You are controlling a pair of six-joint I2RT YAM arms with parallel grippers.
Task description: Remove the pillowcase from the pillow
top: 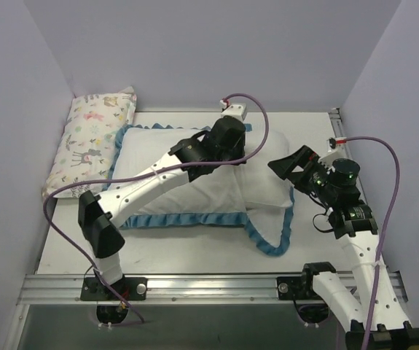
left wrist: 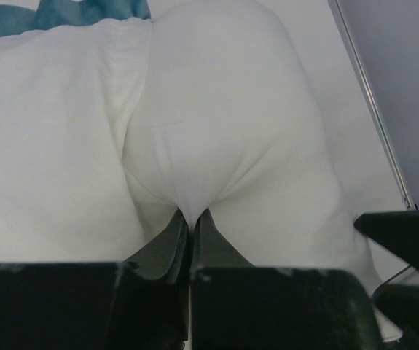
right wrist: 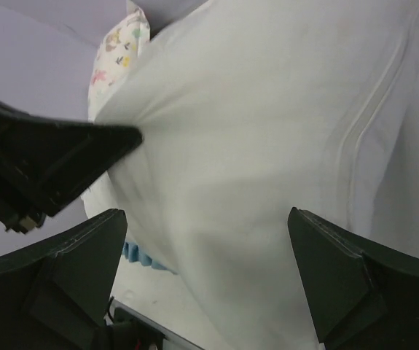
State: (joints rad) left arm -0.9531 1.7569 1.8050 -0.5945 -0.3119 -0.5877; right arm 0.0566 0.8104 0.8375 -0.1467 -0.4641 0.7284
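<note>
Bedding takes up most of the white worktop (top: 194, 251) in front of us. At the far left we see a small white pillow with pastel animal prints (top: 96, 142), tilted up against the left wall. Just right of it lies the pillowcase (top: 187, 200), a large fabric cover with blue ruffled trim, its plain white side up. The trim runs along its near edge and trails off in a loose loop toward the near right.

Our left arm reaches across the pillowcase from the near left. In its wrist view the left end effector (left wrist: 193, 219) has its fingers pressed together on a small pinch of white cloth, and creases fan out from that pinch. The cloth looks to us like the skin of the pillow (top: 271, 171), a large plump plain white one, which bulges out of the pillowcase's open right end. The hem of that opening sits just left of the bulge in the same view. How far the pillow reaches inside the case we cannot tell.

At the right, the right end effector (right wrist: 208, 219) hangs at the pillow's exposed right end with its fingers spread wide apart and nothing gripped, the white cloth ahead of them. We cannot tell whether either finger touches the cloth.
</note>
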